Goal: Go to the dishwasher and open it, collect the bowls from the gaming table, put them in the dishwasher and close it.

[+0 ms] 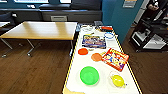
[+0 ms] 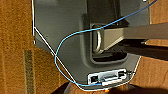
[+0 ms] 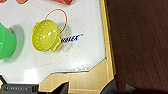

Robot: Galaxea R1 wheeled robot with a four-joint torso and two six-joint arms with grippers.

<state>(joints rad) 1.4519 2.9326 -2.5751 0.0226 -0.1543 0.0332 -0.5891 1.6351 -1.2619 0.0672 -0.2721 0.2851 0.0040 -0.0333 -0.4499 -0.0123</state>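
Readable text is scarce. Right wrist view: a short blue printed word (image 3: 72, 38) on the white worktop (image 3: 82, 22), just beside the yellow perforated strainer (image 3: 46, 35); letters too blurred to spell out. Same view, a dark strip (image 3: 15, 88) carries pale lettering, illegible. Head view: two colourful printed boxes (image 1: 94, 41) (image 1: 115, 59) on the worktop, cover print unreadable. A pale sign (image 1: 129, 3) on the teal wall, text not legible.
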